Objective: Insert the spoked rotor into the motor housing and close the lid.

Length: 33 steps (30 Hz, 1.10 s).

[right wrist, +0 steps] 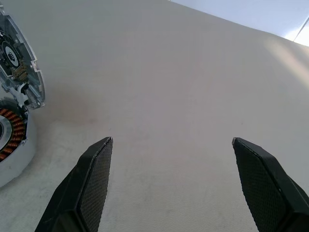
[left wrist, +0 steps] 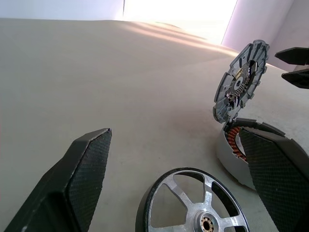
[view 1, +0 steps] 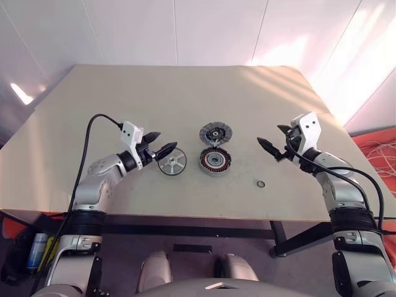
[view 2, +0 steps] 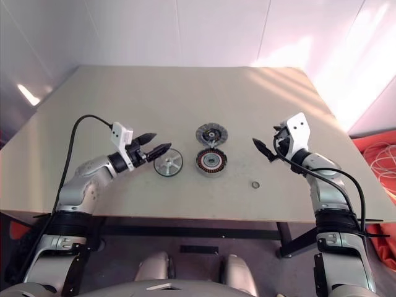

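My left gripper (view 1: 162,148) hangs just over the table (view 1: 93,111) with its jaws spread wide and nothing between them, aimed rightward at the rotor (view 1: 172,163). I have it there because the rotor is a thing I must lift: it lies flat on the table just right of my fingertips, and in the left wrist view its spokes sit between and just beyond my two fingers (left wrist: 79,179). I judge a short reach on and down would put them astride its rim.

The housing (view 1: 215,161) sits right of the rotor, near it but apart, copper windings facing up. Its lid (view 1: 216,132) stands propped open on the far side, joined at the edge, so the cup is free to take the rotor. That is why I leave the lid alone for now; closing it comes last.

My right gripper (view 1: 272,143) waits right of the housing, well clear of it, jaws also spread and empty, pointing left toward it. I keep it there, I think, to pick up a small ring first.

The small ring (view 1: 261,184) lies on the table near the right gripper, nearer the front edge; it is part of this job.
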Each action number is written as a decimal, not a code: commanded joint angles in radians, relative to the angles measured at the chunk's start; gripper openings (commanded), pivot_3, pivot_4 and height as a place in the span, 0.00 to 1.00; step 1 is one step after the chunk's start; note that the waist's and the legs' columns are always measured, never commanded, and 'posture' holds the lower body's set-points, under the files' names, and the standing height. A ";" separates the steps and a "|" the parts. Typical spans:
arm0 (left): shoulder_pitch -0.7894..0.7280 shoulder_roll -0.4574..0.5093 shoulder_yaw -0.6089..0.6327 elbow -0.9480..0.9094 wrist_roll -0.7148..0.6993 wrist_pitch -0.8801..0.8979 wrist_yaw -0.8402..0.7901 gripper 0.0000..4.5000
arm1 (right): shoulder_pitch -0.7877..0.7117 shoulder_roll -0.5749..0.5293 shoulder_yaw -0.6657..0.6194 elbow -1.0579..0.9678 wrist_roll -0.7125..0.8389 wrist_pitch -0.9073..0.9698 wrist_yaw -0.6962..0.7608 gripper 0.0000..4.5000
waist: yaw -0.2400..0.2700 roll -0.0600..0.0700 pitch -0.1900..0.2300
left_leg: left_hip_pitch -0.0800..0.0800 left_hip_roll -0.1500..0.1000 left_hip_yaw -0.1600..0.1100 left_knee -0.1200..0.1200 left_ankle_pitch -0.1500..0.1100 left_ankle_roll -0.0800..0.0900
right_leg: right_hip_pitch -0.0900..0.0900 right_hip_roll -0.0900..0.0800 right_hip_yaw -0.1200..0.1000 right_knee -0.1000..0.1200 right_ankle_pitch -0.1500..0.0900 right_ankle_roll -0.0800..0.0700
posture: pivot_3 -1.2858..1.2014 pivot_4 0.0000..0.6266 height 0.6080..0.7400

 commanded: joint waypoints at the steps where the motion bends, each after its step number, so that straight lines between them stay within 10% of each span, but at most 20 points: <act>1: -0.016 0.010 0.013 -0.025 -0.004 -0.015 -0.002 1.00 | -0.002 -0.027 -0.022 -0.049 0.043 0.030 0.038 0.99 | 0.000 0.000 0.000 | 0.000 0.000 0.000 0.000 0.000 0.000 | 0.000 0.000 0.000 0.000 0.000 0.000 | 0.52 0.00 1.00; 33: -0.013 0.027 0.009 -0.033 -0.003 -0.007 -0.002 1.00 | 0.342 -0.146 0.081 -0.302 0.041 0.123 0.238 0.99 | 0.000 0.000 0.000 | 0.005 0.000 -0.003 -0.005 -0.001 0.001 | 0.011 -0.003 -0.008 -0.011 -0.001 0.001 | 0.52 0.00 1.00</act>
